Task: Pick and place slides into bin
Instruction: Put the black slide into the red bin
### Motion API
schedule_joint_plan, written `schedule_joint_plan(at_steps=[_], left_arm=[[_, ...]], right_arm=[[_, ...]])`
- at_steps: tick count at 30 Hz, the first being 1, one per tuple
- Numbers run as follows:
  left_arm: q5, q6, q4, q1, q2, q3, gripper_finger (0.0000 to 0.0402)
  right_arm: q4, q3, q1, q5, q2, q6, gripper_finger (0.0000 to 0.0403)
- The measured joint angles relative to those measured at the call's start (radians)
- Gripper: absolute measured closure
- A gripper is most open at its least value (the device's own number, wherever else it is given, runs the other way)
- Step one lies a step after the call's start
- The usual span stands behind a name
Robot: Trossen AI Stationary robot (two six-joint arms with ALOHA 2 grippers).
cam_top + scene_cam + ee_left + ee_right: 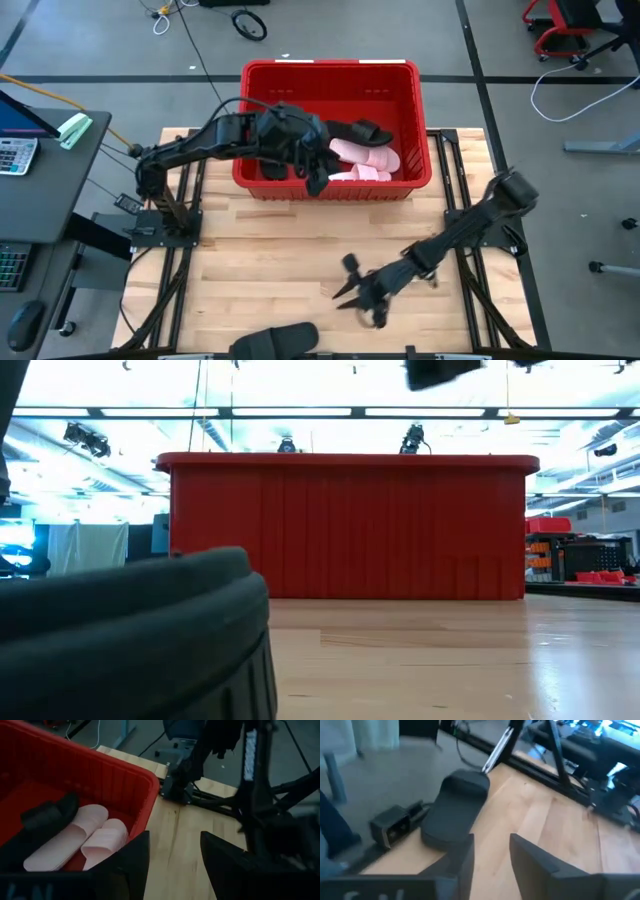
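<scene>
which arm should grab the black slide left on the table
Right. Its open claw hovers near the matte black slip-on slide at the table's front edge; the left claw is over the large red plastic bin.

The bin [335, 80] stands at the table's [300, 255] far edge with slides [365, 158] in it, while one slide [275, 340] lies at the near edge.

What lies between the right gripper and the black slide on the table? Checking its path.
Only bare tabletop between right gripper and black slide, per high view.
</scene>
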Motion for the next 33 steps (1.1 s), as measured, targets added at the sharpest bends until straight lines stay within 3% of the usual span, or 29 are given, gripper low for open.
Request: schedule_joint_plan(at_steps=[7, 11, 17, 27, 33], left_arm=[[0.000, -0.017, 0.017, -0.009, 0.000, 0.000, 0.0227], [-0.001, -0.036, 0.031, 0.022, 0.000, 0.000, 0.0225], [0.000, -0.106, 0.020, 0.059, 0.000, -0.001, 0.0221], [0.000, -0.177, -0.008, 0.069, 0.000, -0.001, 0.0221], [0.001, -0.207, -0.022, 0.061, 0.000, -0.001, 0.0219]], right_arm=[[-0.152, 0.334, -0.011, -0.027, 0.252, -0.200, 0.0231], [-0.179, 0.472, -0.035, -0.106, 0.333, -0.256, 0.0224], [-0.195, 0.635, -0.085, -0.298, 0.475, -0.199, 0.0225], [-0.203, 0.860, -0.138, -0.332, 0.712, -0.225, 0.0226], [-0.202, 0.952, -0.142, -0.334, 0.788, -0.210, 0.0226]])
